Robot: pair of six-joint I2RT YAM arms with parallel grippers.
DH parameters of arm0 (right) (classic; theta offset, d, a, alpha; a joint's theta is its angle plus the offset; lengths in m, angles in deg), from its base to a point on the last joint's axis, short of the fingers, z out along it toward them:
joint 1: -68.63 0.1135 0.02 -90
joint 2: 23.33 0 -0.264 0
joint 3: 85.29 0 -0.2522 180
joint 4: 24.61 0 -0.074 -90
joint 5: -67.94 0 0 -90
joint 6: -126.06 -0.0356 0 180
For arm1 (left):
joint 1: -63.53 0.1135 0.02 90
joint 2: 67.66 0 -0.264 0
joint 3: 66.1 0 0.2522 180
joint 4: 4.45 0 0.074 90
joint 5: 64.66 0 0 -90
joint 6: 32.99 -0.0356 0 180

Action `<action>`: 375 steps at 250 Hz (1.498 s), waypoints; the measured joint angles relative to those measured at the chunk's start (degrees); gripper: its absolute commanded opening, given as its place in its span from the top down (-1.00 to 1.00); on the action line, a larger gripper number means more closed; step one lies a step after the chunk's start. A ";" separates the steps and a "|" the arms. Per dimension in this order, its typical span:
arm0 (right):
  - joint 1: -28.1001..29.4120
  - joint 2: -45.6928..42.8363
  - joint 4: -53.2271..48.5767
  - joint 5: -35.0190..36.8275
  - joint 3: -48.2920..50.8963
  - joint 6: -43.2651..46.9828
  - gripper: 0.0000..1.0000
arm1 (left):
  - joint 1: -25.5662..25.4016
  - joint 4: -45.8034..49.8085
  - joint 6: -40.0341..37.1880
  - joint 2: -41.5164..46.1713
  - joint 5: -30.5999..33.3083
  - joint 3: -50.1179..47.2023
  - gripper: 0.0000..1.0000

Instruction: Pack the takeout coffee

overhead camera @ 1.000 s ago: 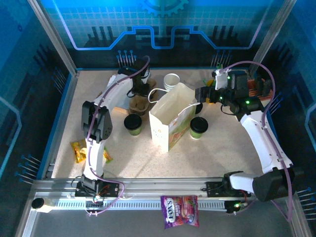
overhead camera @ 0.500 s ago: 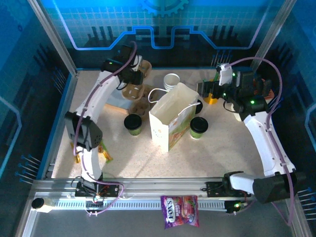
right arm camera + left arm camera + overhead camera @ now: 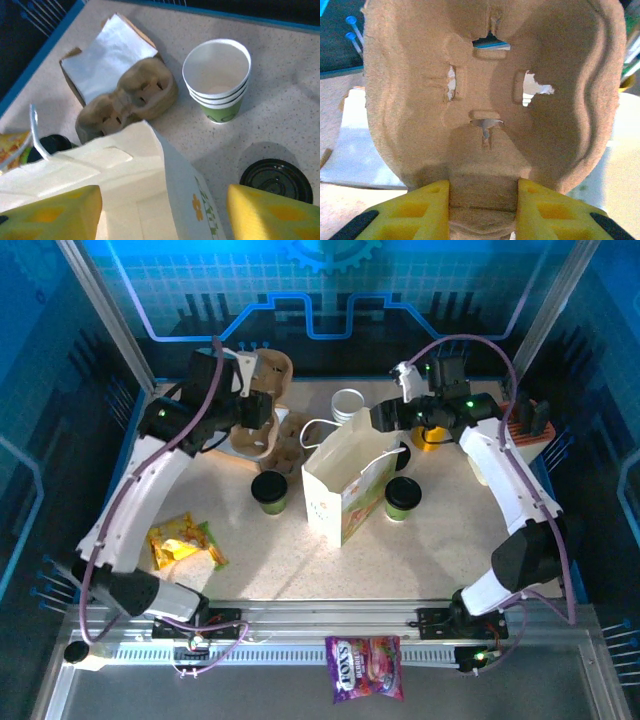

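Observation:
Two takeout coffee cups with black lids stand on either side of the white flower-printed paper bag (image 3: 345, 485): one on its left (image 3: 269, 490), one on its right (image 3: 402, 497). The right cup's lid (image 3: 275, 180) and the left cup's lid (image 3: 50, 145) show from above. My left gripper (image 3: 258, 398) (image 3: 484, 210) is raised at the back left, shut on a brown pulp cup carrier (image 3: 265, 372) (image 3: 490, 95). My right gripper (image 3: 385, 418) (image 3: 162, 215) hovers over the bag's far rim (image 3: 165, 160), open, the bag's wall between its fingers.
A second pulp carrier (image 3: 277, 437) (image 3: 127, 100) lies beside white napkins (image 3: 107, 55). Stacked empty cups (image 3: 348, 403) (image 3: 216, 80) stand behind the bag, a yellow cup (image 3: 430, 436) to their right. Snack packets (image 3: 180, 545) lie front left.
My left arm lifted the carrier off the table, up and toward the back left. My right gripper moved left over the bag's rim and its jaws narrowed.

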 measured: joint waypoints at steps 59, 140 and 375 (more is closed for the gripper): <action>0.07 0.13 -1.88 1.95 -0.02 2.19 0.34 | -7.91 -2.78 2.34 4.04 -1.99 -2.27 0.34; 0.07 0.13 -1.84 2.43 -0.02 2.32 0.71 | -16.26 -7.93 5.31 3.93 -4.52 -2.36 0.36; 0.07 -3.76 0.70 1.79 5.40 0.39 0.72 | -21.84 -16.17 6.69 -6.27 -1.42 -3.39 0.40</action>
